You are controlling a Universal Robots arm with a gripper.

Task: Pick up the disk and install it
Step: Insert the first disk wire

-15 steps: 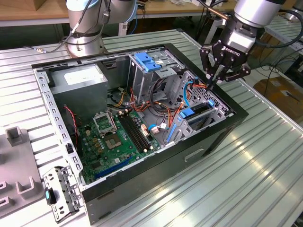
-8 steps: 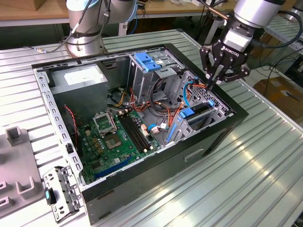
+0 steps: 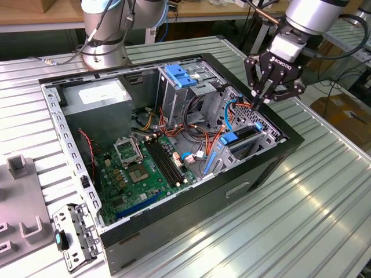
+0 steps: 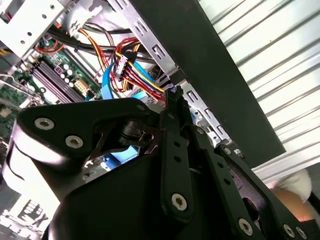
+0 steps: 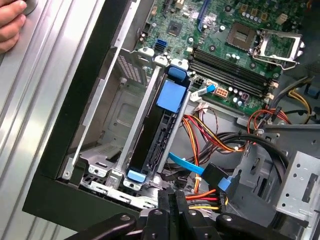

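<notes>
The disk [image 5: 161, 132] stands on edge in the drive bay at the front corner of the open computer case [image 3: 272, 168], with the blue bracket's tabs showing at both ends. In the exterior view its blue bracket end [image 3: 230, 138] shows in the bay at the case's right. My gripper [image 3: 259, 102] hangs just above that bay, fingers closed on something thin between them. The closed fingertips [image 5: 173, 199] point down beside the disk's near end, close to the orange and red cables. In the second wrist view the gripper [image 4: 175, 97] is over the case's edge rail.
The case holds a green motherboard [image 3: 145, 168], a grey power supply box [image 3: 95, 95], a drive cage with a light-blue latch plate [image 3: 182, 75] and loose cables [image 5: 220, 145]. A person's hand [image 5: 10, 22] rests on the ribbed metal table [image 3: 324, 208] beside the case. Grey fixtures [image 3: 20, 197] stand at the exterior view's left.
</notes>
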